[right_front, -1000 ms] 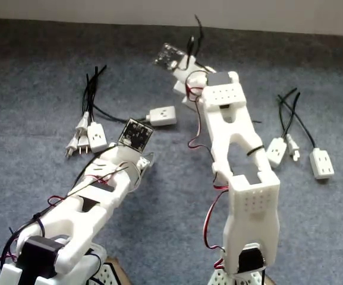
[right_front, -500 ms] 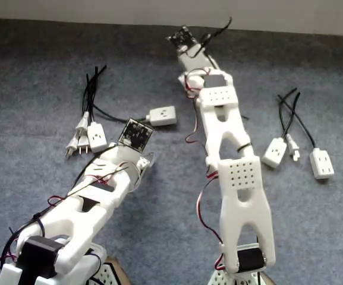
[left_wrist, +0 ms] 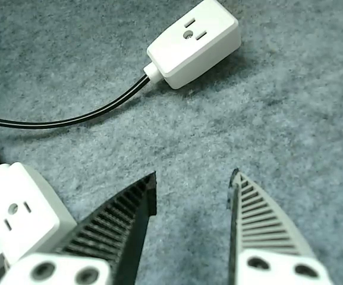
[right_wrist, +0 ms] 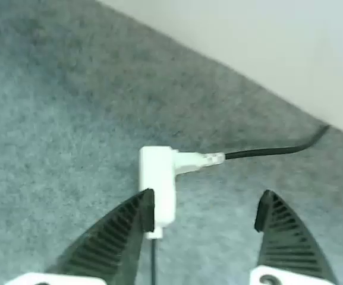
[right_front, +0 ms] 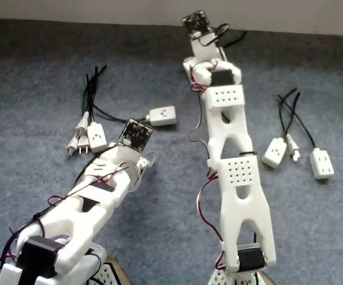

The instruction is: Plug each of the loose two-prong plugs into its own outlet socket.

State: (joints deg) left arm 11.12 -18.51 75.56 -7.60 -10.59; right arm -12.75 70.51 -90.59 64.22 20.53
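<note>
Beside 1 of the spread right fingers (right_wrist: 119, 237) lies a socket (right_wrist: 157, 172).

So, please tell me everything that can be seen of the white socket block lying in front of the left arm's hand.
The white rectangular plastic outlet socket lies flat on the grey carpet with its face up. The face shows two narrow slots and one round hole, and nothing is plugged in. A thin black cord leaves one short end through a small white collar and curves away over the carpet. The left hand is open and points toward the socket, clearly apart from it. Only the carpet touches it.
</note>
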